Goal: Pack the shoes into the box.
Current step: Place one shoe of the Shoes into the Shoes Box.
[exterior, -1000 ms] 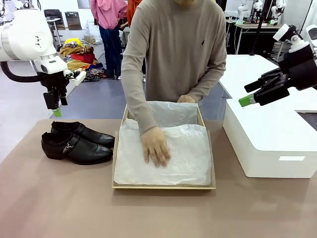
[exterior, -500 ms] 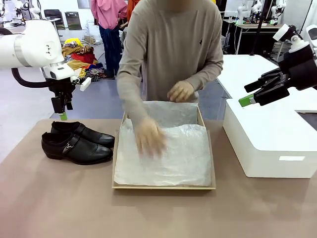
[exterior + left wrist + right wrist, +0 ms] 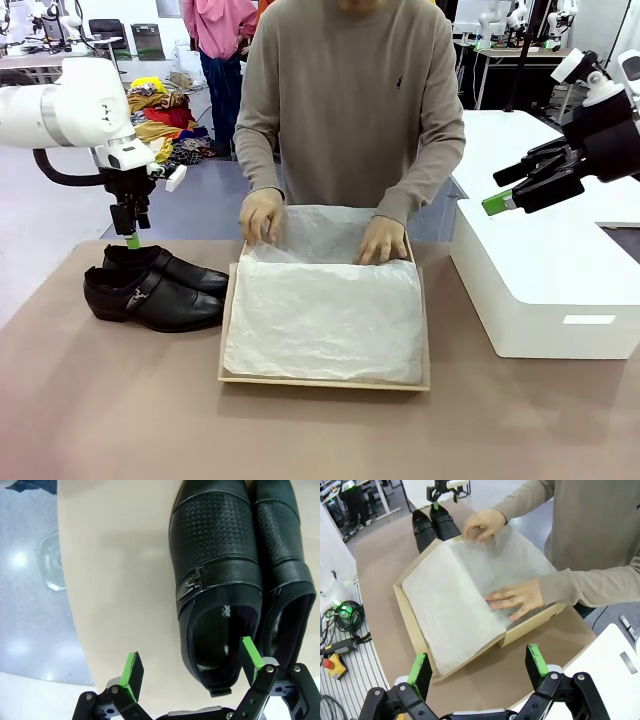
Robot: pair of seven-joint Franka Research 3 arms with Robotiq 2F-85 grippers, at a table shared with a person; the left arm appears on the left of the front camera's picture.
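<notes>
Left jaws spread, poised just above the shoes [image 3: 155, 290] at mid-left, beside the box [image 3: 228, 335]. We'd drop straight and pinch one shoe across its heel (not both), once the person's hands [image 3: 262, 215] leave the tissue paper [image 3: 320, 320]. Right jaws spread, upper right
</notes>
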